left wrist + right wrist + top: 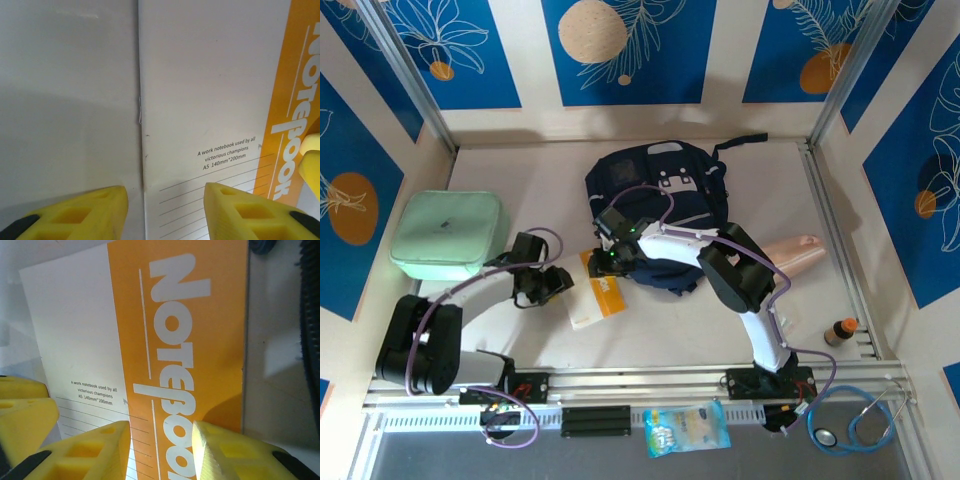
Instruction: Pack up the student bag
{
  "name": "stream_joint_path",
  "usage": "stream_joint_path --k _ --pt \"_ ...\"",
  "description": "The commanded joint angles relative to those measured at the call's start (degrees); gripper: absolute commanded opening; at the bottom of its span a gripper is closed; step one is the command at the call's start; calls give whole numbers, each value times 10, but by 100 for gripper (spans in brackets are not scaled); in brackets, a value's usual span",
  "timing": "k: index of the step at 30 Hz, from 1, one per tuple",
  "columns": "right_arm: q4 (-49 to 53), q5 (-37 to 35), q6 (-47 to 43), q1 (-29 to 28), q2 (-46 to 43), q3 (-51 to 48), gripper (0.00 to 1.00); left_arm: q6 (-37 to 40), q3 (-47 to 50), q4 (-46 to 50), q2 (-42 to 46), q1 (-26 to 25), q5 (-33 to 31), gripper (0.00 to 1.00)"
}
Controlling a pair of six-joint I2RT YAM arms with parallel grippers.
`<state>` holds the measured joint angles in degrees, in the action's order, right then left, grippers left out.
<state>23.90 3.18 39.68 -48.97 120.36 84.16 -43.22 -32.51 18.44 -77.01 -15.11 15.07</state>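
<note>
Top: high at the near edge, looking down on the whole bench (650, 340).
Left wrist: close above the notebook (210, 100), facing down.
Right wrist: close above the same notebook (175, 340).

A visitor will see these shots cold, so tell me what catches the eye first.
The orange-and-white notebook stands out most, lying flat on the table just in front of the dark navy student bag. The left tool and right tool both hang open over it, yellow fingers apart. Next comes the mint green case on the left arm's side of the table.
</note>
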Motion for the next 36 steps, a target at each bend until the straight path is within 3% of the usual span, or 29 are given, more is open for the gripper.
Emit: stream_joint_path --k 1,8,13,20,25,30,36 --pt "16 5 7 3 14 -8 38 -2 9 -36 -20 0 41 45" --pt "10 15 12 -1 23 -17 37 8 -3 -51 -6 0 84 38" --pt "8 13 13 0 26 -20 36 -15 -3 -91 21 0 145 37" --pt "7 13 15 2 26 -25 36 -30 -4 -117 71 0 173 37" --pt "0 9 16 3 24 -33 34 -35 15 -130 91 0 166 37" --pt "0 9 19 2 27 -35 33 -47 35 -136 49 0 152 37" --pt "20 -16 22 3 31 -34 30 -45 31 -98 25 0 96 37"
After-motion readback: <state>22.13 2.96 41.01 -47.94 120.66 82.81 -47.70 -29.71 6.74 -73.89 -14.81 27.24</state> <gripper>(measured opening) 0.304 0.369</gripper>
